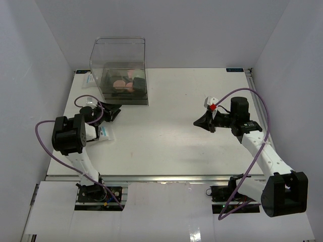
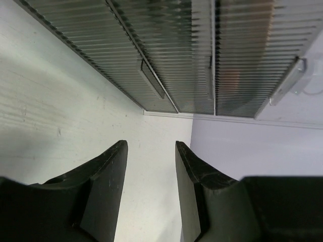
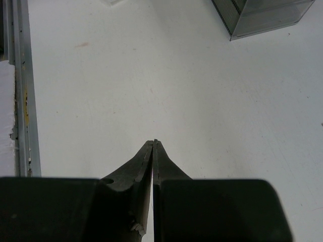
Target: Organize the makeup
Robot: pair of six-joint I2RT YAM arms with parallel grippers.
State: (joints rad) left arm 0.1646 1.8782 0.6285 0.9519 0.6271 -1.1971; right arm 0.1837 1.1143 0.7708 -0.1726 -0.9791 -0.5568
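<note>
On the white table, the right gripper hovers mid-table, its fingers pressed together on nothing. Farther back on the left side, the left gripper points at the clear plastic box from just beside its near corner, fingers parted and empty. Inside the box, at the table's far left, lies the makeup: pink and dark pieces, blurred through the plastic.

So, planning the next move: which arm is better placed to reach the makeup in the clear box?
Left. The left gripper is open, empty, beside the clear box holding the makeup; the right gripper is shut, far across the table.
</note>
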